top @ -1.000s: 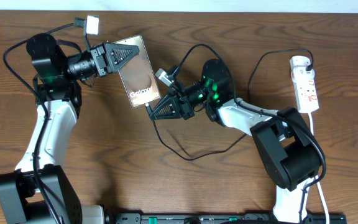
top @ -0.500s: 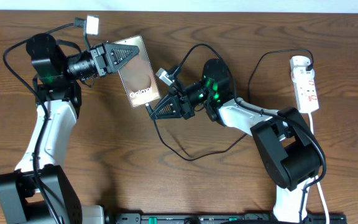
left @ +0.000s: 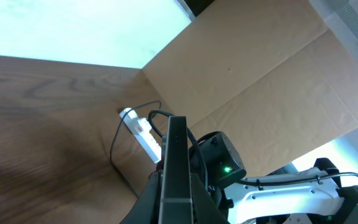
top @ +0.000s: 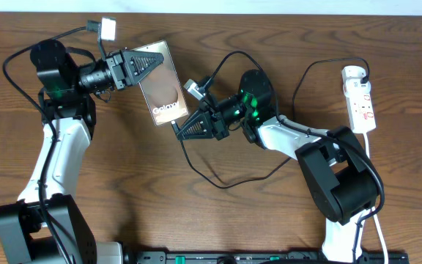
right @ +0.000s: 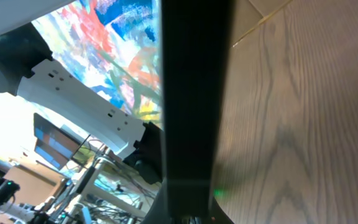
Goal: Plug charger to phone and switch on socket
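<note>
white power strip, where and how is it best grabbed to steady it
Grip the narrow white power strip across its short width near the middle, coming straight down from above. It lies flat with both long edges bare, while the thin black charger cable meets its far rounded end and the white cord leaves the near end.

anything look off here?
Only the phone: it isn't lying flat but is held tilted in the shut left gripper, with the right gripper at its lower end. The charger lies in a loose loop; the socket looks undamaged.
</note>
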